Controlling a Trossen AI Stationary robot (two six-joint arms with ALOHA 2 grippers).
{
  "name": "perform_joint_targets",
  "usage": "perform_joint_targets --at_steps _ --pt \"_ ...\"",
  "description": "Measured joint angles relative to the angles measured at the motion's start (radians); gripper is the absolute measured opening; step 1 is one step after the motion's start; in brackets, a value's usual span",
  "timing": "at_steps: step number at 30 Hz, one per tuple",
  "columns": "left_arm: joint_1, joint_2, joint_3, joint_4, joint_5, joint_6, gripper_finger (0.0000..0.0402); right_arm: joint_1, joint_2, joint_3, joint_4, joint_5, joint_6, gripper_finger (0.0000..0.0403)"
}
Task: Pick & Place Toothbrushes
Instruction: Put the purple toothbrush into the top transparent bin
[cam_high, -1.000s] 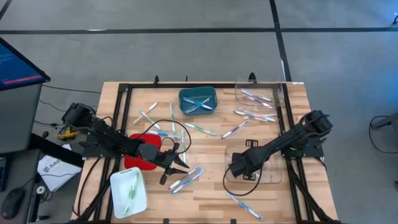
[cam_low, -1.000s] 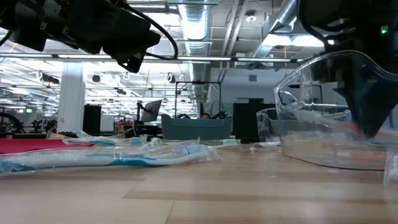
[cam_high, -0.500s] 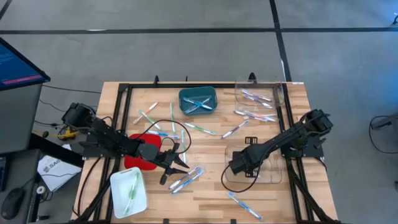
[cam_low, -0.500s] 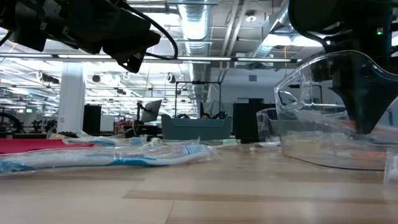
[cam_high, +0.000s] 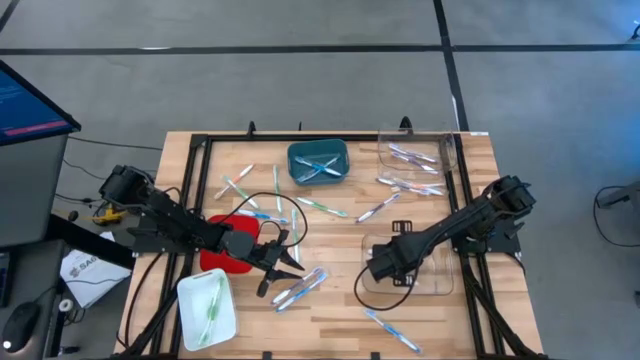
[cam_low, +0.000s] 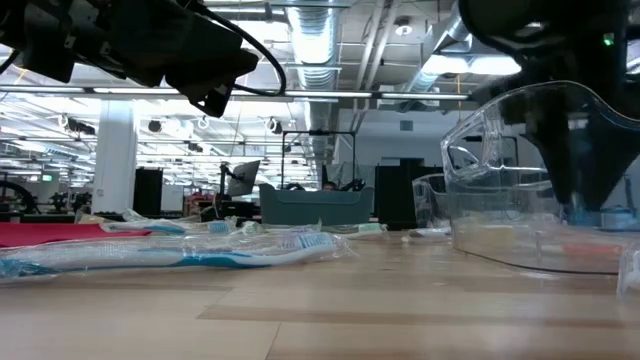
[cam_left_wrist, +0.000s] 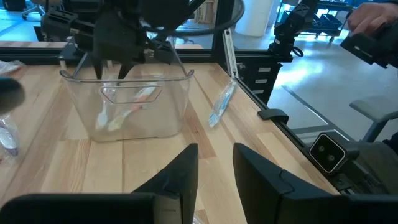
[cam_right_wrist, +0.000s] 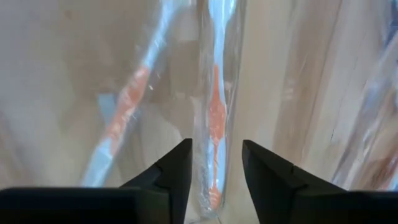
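Several toothbrushes (cam_high: 322, 207) in clear wrappers lie scattered on the wooden table. My right gripper (cam_high: 377, 268) points down into a clear container (cam_high: 408, 268) and is open. An orange-red toothbrush (cam_right_wrist: 214, 118) in its wrapper lies below, between the two fingers, and a second one (cam_right_wrist: 124, 112) lies beside it. Through the container wall, the left wrist view shows these toothbrushes (cam_left_wrist: 124, 115) on the bottom. My left gripper (cam_high: 292, 268) hovers nearly level beside a pair of toothbrushes (cam_high: 300, 288), open with nothing between its fingers (cam_left_wrist: 186, 171).
A teal bin (cam_high: 318, 150) and a second clear bin (cam_high: 415, 142) at the far side hold toothbrushes. A red tray (cam_high: 212, 255) and a white tray (cam_high: 200, 318) sit near the left arm. One toothbrush (cam_high: 392, 330) lies near the front edge. Black cables loop over the table.
My right gripper has opened above the clear container, staying in place with a slight roll of the wrist. The orange-red toothbrush now lies in the container below its fingers. My left arm has kept still.
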Motion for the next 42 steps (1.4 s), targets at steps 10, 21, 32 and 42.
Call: perform_joint_targets --at_steps 10,21,32,42 --pt "0.000 0.000 0.000 0.000 0.000 -0.001 0.0094 -0.001 0.000 0.167 -0.089 0.062 -0.029 0.0147" --pt "0.000 0.000 0.000 0.000 0.003 0.000 0.0094 0.000 0.000 0.407 -0.223 0.174 -0.055 0.0138" --pt "0.018 0.000 0.000 0.000 -0.001 0.006 0.0094 0.016 0.000 0.536 -0.179 0.201 -0.104 0.0137" --pt "0.067 0.000 0.000 0.000 -0.001 0.054 0.0094 0.040 -0.010 0.536 -0.034 0.516 -0.075 0.0143"
